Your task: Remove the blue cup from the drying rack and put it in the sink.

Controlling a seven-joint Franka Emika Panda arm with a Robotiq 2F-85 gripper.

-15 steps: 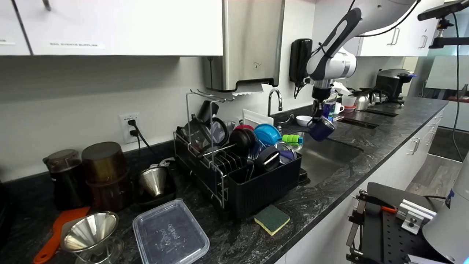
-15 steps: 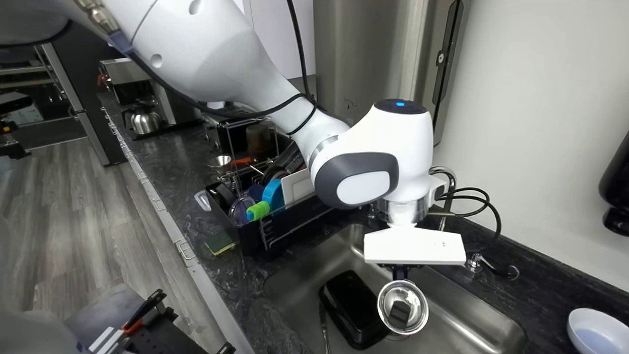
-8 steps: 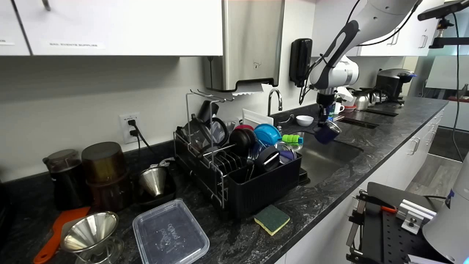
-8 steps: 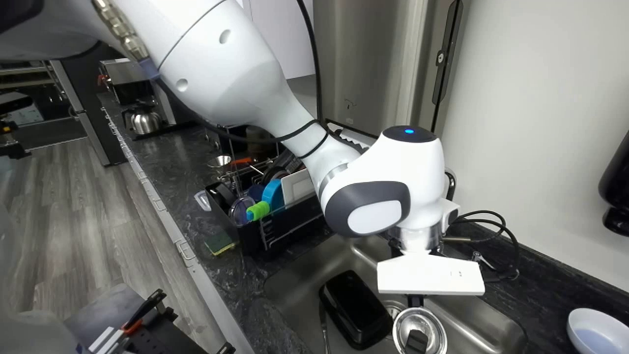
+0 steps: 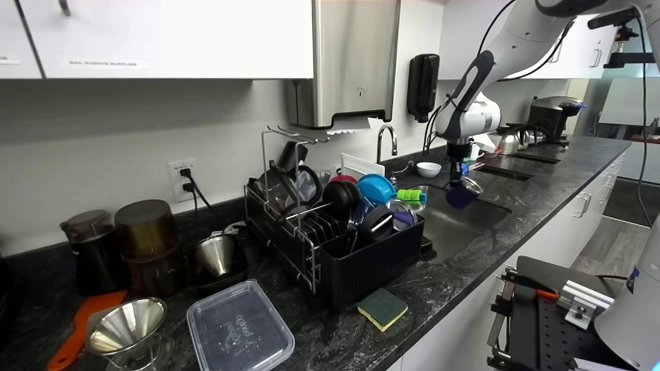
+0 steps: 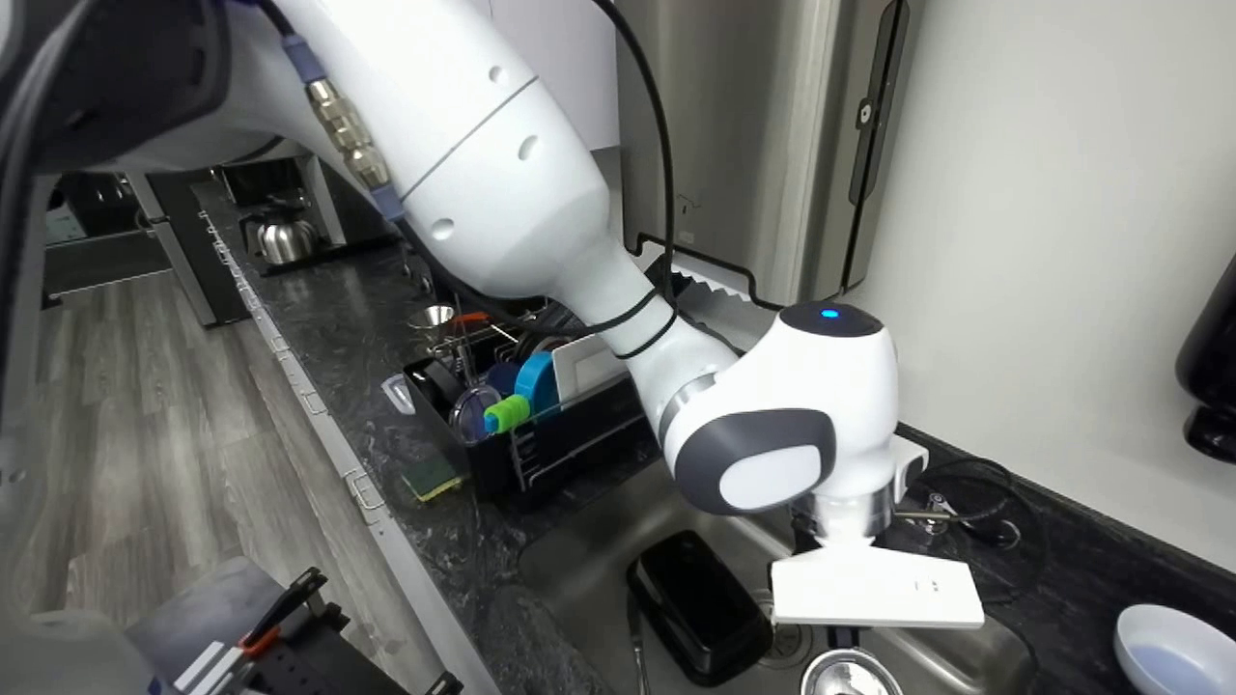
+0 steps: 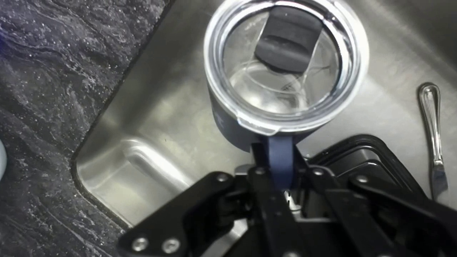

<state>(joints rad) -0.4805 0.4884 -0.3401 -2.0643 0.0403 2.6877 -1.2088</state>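
The dark blue cup (image 5: pixel 462 196) has a clear lid with a black slider. My gripper (image 7: pixel 280 157) is shut on the handle of the blue cup (image 7: pixel 281 151), one finger on each side. The gripper (image 5: pixel 456 178) holds the cup tilted above the steel sink (image 5: pixel 446 232). In an exterior view only the lid of the cup (image 6: pixel 848 676) shows at the bottom edge. The sink (image 7: pixel 171 117) floor lies under the cup in the wrist view; the gap between them cannot be judged exactly. The black drying rack (image 5: pixel 371 270) stands beside the sink.
In the sink lie a black tray (image 6: pixel 697 608) and a knife (image 7: pixel 432 125). The faucet (image 5: pixel 386 136) stands behind the sink. A white bowl (image 6: pixel 1173 649) sits on the counter beside it. A sponge (image 5: pixel 382 308) lies in front of the rack, which holds dishes and lids.
The gripper has carried the cup farther from the rack and lower over the sink. It has stayed shut on the handle. Other objects have not moved.
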